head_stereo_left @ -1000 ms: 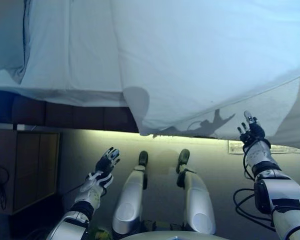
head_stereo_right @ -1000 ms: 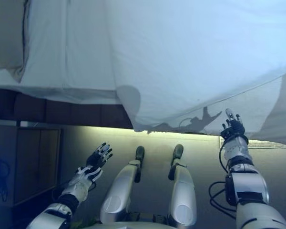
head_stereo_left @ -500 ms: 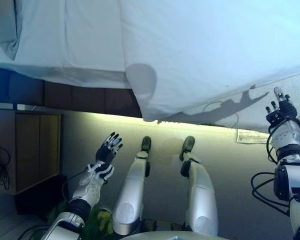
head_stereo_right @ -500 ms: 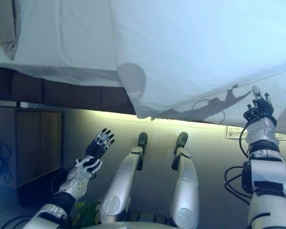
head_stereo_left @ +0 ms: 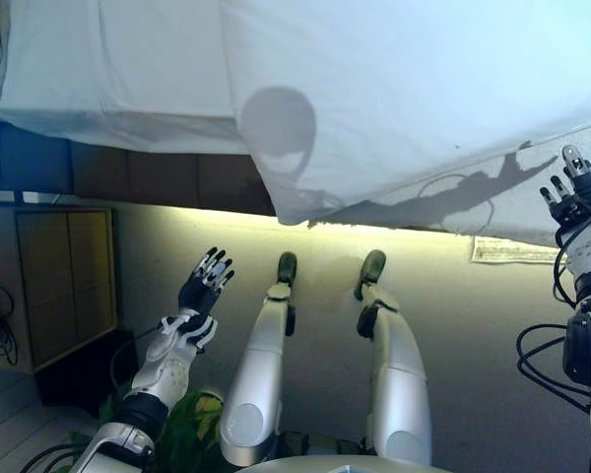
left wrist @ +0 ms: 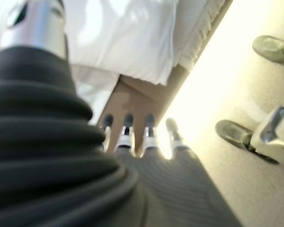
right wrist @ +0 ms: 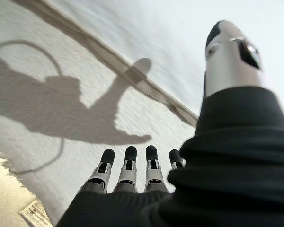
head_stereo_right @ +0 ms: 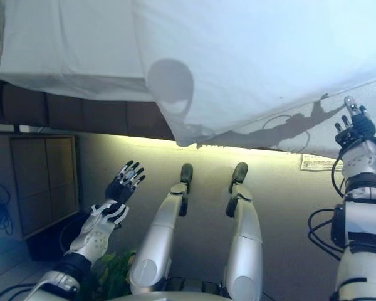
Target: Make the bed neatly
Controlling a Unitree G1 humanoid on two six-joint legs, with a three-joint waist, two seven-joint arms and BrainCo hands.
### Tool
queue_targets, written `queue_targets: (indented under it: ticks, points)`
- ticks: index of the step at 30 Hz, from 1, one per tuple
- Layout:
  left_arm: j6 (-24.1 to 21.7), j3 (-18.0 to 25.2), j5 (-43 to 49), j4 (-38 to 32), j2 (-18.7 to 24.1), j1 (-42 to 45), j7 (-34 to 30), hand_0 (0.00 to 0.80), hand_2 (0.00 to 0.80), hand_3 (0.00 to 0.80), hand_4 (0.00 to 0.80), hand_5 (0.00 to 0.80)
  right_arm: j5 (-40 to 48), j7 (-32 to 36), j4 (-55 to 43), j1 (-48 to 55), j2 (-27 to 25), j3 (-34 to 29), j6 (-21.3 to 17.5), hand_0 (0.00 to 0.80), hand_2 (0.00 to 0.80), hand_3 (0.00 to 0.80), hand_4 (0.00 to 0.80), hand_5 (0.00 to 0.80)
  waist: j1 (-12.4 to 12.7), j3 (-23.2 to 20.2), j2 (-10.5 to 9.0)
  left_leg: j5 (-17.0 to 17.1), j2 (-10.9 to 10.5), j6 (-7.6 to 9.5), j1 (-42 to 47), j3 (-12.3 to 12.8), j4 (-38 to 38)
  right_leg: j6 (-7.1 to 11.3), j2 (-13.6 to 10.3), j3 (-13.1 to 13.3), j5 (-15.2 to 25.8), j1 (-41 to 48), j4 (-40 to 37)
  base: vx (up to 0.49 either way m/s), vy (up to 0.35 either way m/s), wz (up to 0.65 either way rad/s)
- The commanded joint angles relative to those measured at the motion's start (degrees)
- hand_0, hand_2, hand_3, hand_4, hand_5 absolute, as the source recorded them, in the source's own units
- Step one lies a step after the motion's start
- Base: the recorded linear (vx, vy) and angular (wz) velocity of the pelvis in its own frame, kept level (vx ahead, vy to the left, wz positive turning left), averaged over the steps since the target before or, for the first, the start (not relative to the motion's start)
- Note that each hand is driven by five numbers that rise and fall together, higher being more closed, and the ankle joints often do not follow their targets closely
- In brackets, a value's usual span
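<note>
A white duvet [head_stereo_left: 394,89] covers the bed and hangs over its near edge, one corner [head_stereo_left: 291,207] drooping lowest. Under it the white sheet [head_stereo_left: 128,69] and the mattress side [head_stereo_left: 532,212] show. My left hand [head_stereo_left: 202,291] is open above the floor, well short of the bed, holding nothing. My right hand [head_stereo_left: 576,197] is open with straight fingers, raised close to the hanging duvet edge at the far right. In the right wrist view its fingers [right wrist: 128,165] point at the cloth [right wrist: 85,80] without gripping it.
The dark bed base [head_stereo_left: 128,172] runs under the mattress, lit along its foot. A wooden cabinet [head_stereo_left: 64,276] stands at the left. A paper label [head_stereo_left: 512,251] lies on the floor near the right hand. A green plant [head_stereo_left: 192,419] shows low left.
The whole view has shifted, so the camera moved. My right hand has moved right toward the duvet edge. The left hand keeps its open pose.
</note>
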Motion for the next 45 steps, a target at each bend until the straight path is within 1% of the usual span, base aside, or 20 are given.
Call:
queue_targets:
  ticks: [1,3,8,11,12,14,16,17,18,19,25,26,27,28,34,37,45]
  points:
    - [-2.19,-0.02,-2.24,-3.93,2.35,4.07,1.37,0.000,0.000,0.000,0.000,0.000,0.96,1.91,-2.62,-1.10,-5.32,3.53,-0.42,0.000,0.000,0.000,0.000,0.000,0.71,0.22,2.61,5.32,2.12,1.87,-3.32,0.78,-1.23,2.69,-0.37,-0.69,-3.20,-1.23,7.05,0.032,-0.077,0.02]
    - [-2.22,0.30,-2.84,-4.50,3.05,4.71,1.23,0.000,0.000,0.000,0.000,0.000,1.39,2.35,-3.40,-2.41,-5.81,4.25,0.12,0.000,0.000,0.000,0.000,0.000,1.13,0.22,2.92,5.93,2.20,1.79,-4.43,0.38,-1.46,2.45,-0.23,-0.79,-3.55,-2.33,7.83,0.037,-0.065,0.00]
    - [-3.71,1.09,-3.04,-4.63,3.14,6.71,-0.37,0.000,0.000,0.000,0.000,0.000,2.16,2.90,-3.84,-6.03,-6.81,5.86,1.21,0.000,0.000,0.000,0.000,0.000,2.43,0.22,3.51,7.40,2.50,1.56,-6.50,-0.41,-2.12,1.87,-0.02,-1.24,-4.47,-4.35,9.71,0.040,-0.043,0.03]
    - [-4.08,1.89,-3.48,-5.56,3.73,7.50,-1.03,0.000,0.000,0.000,0.000,0.000,3.75,2.70,-4.08,-8.57,-7.15,6.79,2.32,0.000,0.000,0.000,0.000,0.000,3.20,0.22,3.61,8.03,2.56,1.41,-7.98,-0.94,-1.97,1.60,0.02,-1.48,-5.01,-5.67,10.92,0.055,-0.044,0.05]
    - [-4.10,1.86,-3.54,-5.64,3.82,7.75,-1.18,0.000,0.000,0.000,0.000,0.000,3.94,2.69,-4.00,-8.79,-7.09,6.98,2.32,0.000,0.000,0.000,0.000,0.000,3.26,0.22,3.58,6.98,2.43,1.21,-7.38,-1.21,-1.70,2.00,0.03,-0.99,-6.22,-5.18,11.55,0.108,-0.054,0.07]
    - [-4.26,1.88,-3.56,-6.45,4.28,8.24,-1.41,0.000,0.000,0.000,0.000,0.000,4.72,2.64,-3.98,-10.68,-7.35,7.88,2.69,0.000,0.000,0.000,0.000,0.000,3.83,0.22,3.69,6.87,2.31,1.15,-8.51,-1.60,-1.27,1.88,-0.14,-1.14,-6.82,-6.19,12.57,0.074,-0.053,0.15]
    - [-4.49,1.95,-3.54,-7.25,4.63,8.75,-1.41,0.000,0.000,0.000,0.000,0.000,5.80,2.23,-4.71,-11.76,-7.50,8.39,1.90,0.000,0.000,0.000,0.000,0.000,4.11,0.22,3.77,7.18,2.33,1.09,-9.48,-1.90,-1.16,1.71,-0.21,-1.29,-7.04,-6.95,13.07,-0.012,-0.039,0.14]
    - [-4.54,2.11,-3.47,-7.90,4.99,8.95,-1.20,0.000,0.000,0.000,0.000,0.000,6.81,1.96,-5.33,-12.33,-7.73,8.37,1.09,0.000,0.000,0.000,0.000,0.000,4.38,0.22,3.83,8.62,2.39,1.37,-10.92,-1.93,-1.45,1.09,-0.30,-1.98,-5.92,-8.20,12.91,0.033,-0.044,0.13]
    - [-4.61,2.04,-3.59,-8.18,5.30,9.61,-1.24,0.000,0.000,0.000,0.000,0.000,7.59,1.74,-5.77,-12.53,-7.81,8.45,0.60,0.000,0.000,0.000,0.000,0.000,4.38,0.22,3.78,7.22,2.26,1.14,-10.19,-2.25,-1.18,1.62,-0.28,-1.30,-7.46,-7.60,13.67,0.028,-0.034,0.10]
    - [-4.58,2.30,-3.68,-8.47,5.57,10.00,-1.37,0.000,0.000,0.000,0.000,0.000,8.14,1.31,-6.47,-12.77,-7.84,8.50,0.33,0.000,0.000,0.000,0.000,0.000,4.44,0.22,3.74,7.37,2.23,1.13,-10.50,-2.38,-1.22,1.56,-0.30,-1.30,-7.60,-7.91,13.91,0.103,-0.031,0.09]
    - [-4.26,3.43,-3.62,-9.63,6.43,12.52,-2.73,0.000,0.000,0.000,0.000,0.000,8.42,-2.68,-12.17,-13.64,-7.58,8.86,-4.21,0.000,0.000,0.000,0.000,0.000,4.84,0.22,3.61,7.85,2.12,1.12,-11.70,-3.01,-1.37,1.36,-0.20,-1.44,-7.87,-9.12,14.69,0.006,-0.006,0.01]
    - [-4.21,3.55,-3.60,-9.66,6.45,12.81,-2.96,0.000,0.000,0.000,0.000,0.000,8.03,-3.21,-12.79,-13.61,-7.57,8.88,-4.85,0.144,0.144,0.144,0.144,0.144,4.80,0.22,3.54,7.82,2.13,1.08,-11.69,-3.03,-1.32,1.35,-0.16,-1.44,-7.93,-9.05,14.70,0.000,0.000,0.00]
    - [-4.32,3.58,-3.69,-9.51,6.48,13.06,-3.33,0.000,0.000,0.000,0.000,0.000,7.00,-3.53,-13.16,-13.41,-7.66,8.72,-5.65,0.665,0.665,0.665,0.665,0.665,4.72,0.22,3.52,7.80,2.17,1.05,-11.62,-3.03,-1.30,1.37,-0.14,-1.43,-7.98,-8.93,14.67,0.000,0.000,0.00]
    - [-4.47,3.49,-3.75,-9.35,6.44,13.16,-3.67,0.000,0.000,0.000,0.000,0.000,6.16,-3.80,-13.34,-13.33,-7.67,8.66,-5.93,0.800,0.800,0.800,0.800,0.800,4.71,0.22,3.51,7.79,2.24,1.06,-11.57,-3.01,-1.25,1.42,-0.19,-1.43,-7.99,-8.91,14.84,0.000,0.000,0.00]
    - [-4.33,2.77,-4.07,-9.43,6.37,13.47,-4.43,0.000,0.000,0.000,0.000,0.000,2.03,-7.18,-13.20,-13.61,-8.71,9.43,-5.76,0.800,0.800,0.800,0.800,0.800,4.65,0.22,3.79,7.81,2.27,0.97,-11.11,-2.64,-1.24,1.45,-0.41,-1.58,-7.97,-8.43,14.65,0.011,0.022,0.00]
    - [-4.59,2.33,-4.23,-9.47,6.38,13.96,-4.48,0.000,0.000,0.000,0.000,0.000,1.52,-8.11,-13.21,-13.01,-9.39,9.38,-5.09,0.800,0.800,0.800,0.800,0.800,4.50,0.22,3.79,7.65,2.37,0.90,-10.81,-2.45,-1.19,1.44,-0.51,-1.68,-7.94,-8.10,14.36,0.006,0.037,0.01]
    - [-4.24,2.53,-4.06,-9.78,6.30,14.82,-4.60,0.000,0.000,0.000,0.000,0.000,0.06,-7.83,-12.17,-12.36,-11.05,9.51,-3.06,0.800,0.800,0.800,0.800,0.800,4.48,0.22,3.69,7.51,2.51,0.98,-8.85,-1.89,-2.45,1.47,-0.50,-1.97,-7.84,-6.34,12.95,-0.004,0.028,0.01]
